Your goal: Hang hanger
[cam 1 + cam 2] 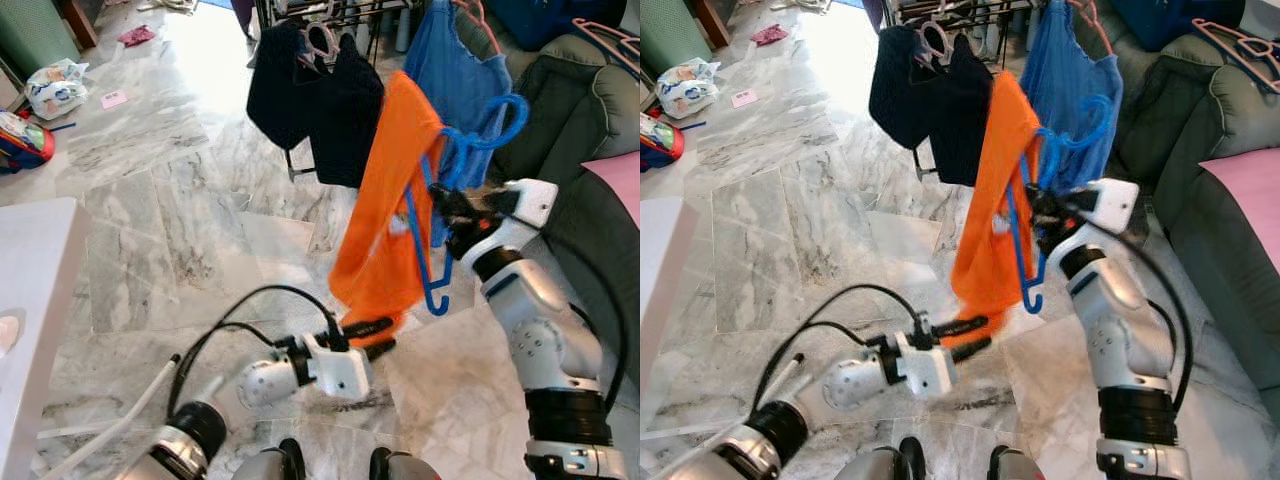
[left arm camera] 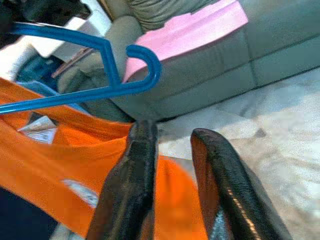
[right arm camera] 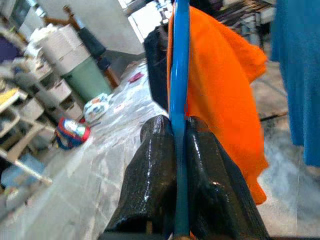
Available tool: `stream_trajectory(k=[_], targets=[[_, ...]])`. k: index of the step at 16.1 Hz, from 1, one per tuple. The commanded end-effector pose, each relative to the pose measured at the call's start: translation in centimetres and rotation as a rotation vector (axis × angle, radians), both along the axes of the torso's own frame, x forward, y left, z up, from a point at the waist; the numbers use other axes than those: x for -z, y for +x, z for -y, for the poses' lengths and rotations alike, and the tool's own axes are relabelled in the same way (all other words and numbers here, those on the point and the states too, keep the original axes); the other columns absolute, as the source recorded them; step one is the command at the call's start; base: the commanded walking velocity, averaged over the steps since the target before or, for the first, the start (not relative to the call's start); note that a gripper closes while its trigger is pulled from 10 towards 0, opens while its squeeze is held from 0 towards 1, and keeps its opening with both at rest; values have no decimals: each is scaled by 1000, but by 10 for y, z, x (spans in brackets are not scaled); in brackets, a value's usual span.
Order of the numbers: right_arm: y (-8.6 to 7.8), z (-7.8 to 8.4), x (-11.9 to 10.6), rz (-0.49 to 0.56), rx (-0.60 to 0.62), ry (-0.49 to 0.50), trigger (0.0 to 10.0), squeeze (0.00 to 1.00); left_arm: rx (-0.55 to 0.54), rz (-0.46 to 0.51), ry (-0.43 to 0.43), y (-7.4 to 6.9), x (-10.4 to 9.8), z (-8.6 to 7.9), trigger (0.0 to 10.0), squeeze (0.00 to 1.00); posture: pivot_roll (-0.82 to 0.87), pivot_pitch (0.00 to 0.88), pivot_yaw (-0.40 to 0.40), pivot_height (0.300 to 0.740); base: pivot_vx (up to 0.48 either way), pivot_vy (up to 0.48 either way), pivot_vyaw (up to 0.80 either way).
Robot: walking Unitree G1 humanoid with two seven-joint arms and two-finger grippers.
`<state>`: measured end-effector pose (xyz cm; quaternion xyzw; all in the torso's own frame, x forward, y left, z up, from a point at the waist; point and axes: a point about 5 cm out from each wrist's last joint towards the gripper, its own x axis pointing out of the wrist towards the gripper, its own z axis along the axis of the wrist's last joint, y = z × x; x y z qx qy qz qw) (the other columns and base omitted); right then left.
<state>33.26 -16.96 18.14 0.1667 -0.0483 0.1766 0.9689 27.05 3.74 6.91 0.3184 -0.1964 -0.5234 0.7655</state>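
A: Left eye view, quick. Blue hanger (image 1: pixel 432 262), thin glossy plastic bar, small arm-end hook curled low, pointing down toward the marble floor (image 1: pixel 150 210). Orange shirt (image 1: pixel 385 200) draped on it, soft knit, bunched, white neck label showing.

B: Axis?

A: Long axis runs roughly up and down, slightly tilted. The main hook sits at the top. It's in the air in front of the clothes rack (image 1: pixel 330 15), beside the grey sofa (image 1: pixel 585 120).

B: Who holds it?

A: Right gripper (image 3: pixel 179 165). Right wrist view shows both black fingers pressed flat against the blue bar, one on each side, no gap. Clamped on the hanger.

B: Left one?

A: Left gripper (image 1: pixel 368 339) is low, at the shirt's bottom hem. Left wrist view: fingers (image 2: pixel 135 180) parted by a narrow gap, orange cloth behind them, and nothing clearly between them. They are rubbery black, rounded and shiny.

B: Background?

A: Dark garments (image 1: pixel 310 95) and a blue garment (image 1: pixel 460 70) hang on the rack, with the held hanger's hook looped in front. Pink cushion (image 2: pixel 190 30) on the sofa, pink hangers (image 1: pixel 610 40) on its back. White table edge (image 1: pixel 35 300) at left. Floor is grey veined marble tiles. Bags (image 1: pixel 40 110) lie far left.
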Motion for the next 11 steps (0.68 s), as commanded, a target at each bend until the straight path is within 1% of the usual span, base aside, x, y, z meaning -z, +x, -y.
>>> stream_trajectory(k=[1,2,3,4,6,7,8,9,10,11], targets=[[-4,-8,-6,69,-50,-57,10000,0,-14,-47,18,0,6,-4,10000,1000,-67,214,48,740,0,0,0],[-8,-15,-1,94,-86,-131,10000,0,-16,-69,-1,3,3,-2,10000,1000,-69,213,49,740,0,0,0],[-9,-16,1,100,-92,-163,10000,0,-18,-67,-11,4,1,-2,10000,1000,-70,213,50,740,0,0,0],[-10,-17,3,104,-103,-181,10000,0,-15,-67,-20,4,-1,-2,10000,1000,-70,213,50,740,0,0,0],[-14,-16,9,122,-114,-178,10000,0,-22,-60,-45,6,-5,-7,10000,1000,-70,210,52,740,0,0,0],[-15,-15,11,157,-97,-224,10000,0,-26,-50,-48,7,-7,-11,10000,1000,-69,208,54,740,0,0,0],[-17,-15,13,173,-97,-235,10000,0,-31,-46,-56,8,-8,-14,10000,1000,-70,207,55,740,0,0,0],[-21,-16,16,216,-116,-274,10000,0,-45,-33,-66,11,-12,-20,10000,1000,-68,206,57,740,0,0,0],[-23,-16,18,223,-126,-284,10000,0,-50,-27,-71,11,-13,-21,10000,1000,-68,206,57,740,0,0,0],[-27,-16,21,226,-167,-283,10000,0,-64,-18,-82,14,-16,-25,10000,1000,-65,206,60,740,0,0,0]])
